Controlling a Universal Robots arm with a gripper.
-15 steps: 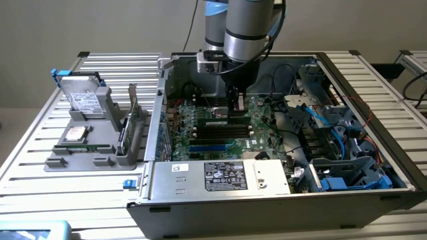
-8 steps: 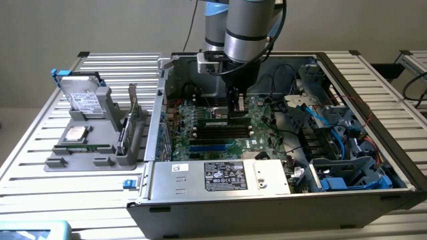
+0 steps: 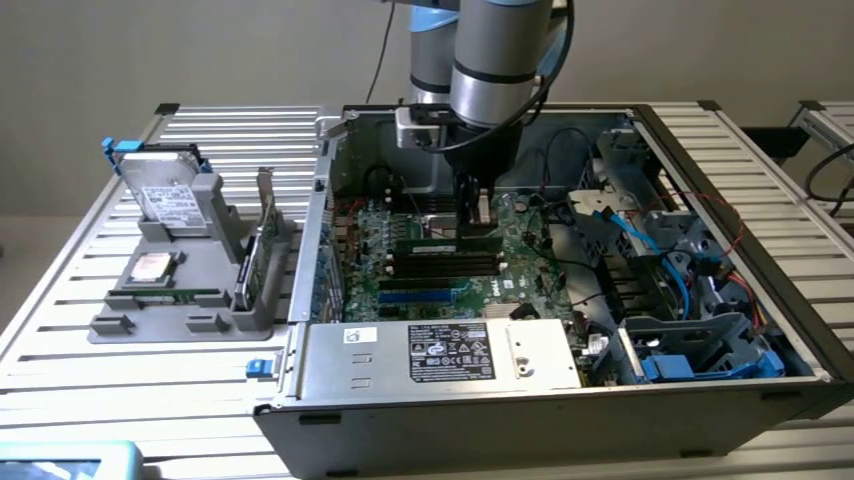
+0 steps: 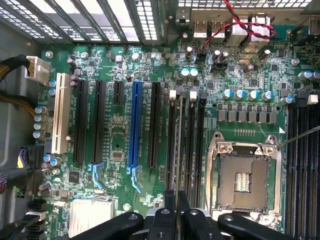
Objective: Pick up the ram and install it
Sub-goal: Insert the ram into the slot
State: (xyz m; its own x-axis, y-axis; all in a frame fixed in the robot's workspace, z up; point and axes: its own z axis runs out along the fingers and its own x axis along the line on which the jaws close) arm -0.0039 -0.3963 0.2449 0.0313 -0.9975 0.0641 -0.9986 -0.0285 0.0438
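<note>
An open computer case (image 3: 534, 420) lay on a slatted table (image 3: 80, 400), and the arm (image 3: 497, 60) reached down into it over the green motherboard (image 4: 115, 135). On the exterior view's left, a grey holder (image 3: 160, 322) carried a hard drive (image 3: 167, 195). The gripper (image 4: 177, 202) was drawn narrow, pinching the ram (image 3: 451, 245) on edge at the black memory slots (image 3: 443, 265); whether it was seated could not be told.

the arm (image 3: 497, 70) hangs straight down, wrist vertical, with the hand (image 3: 477, 226) pointing downward. its two fingers (image 4: 162, 221) stand close together, pinched on the thin ram (image 3: 451, 244).
</note>
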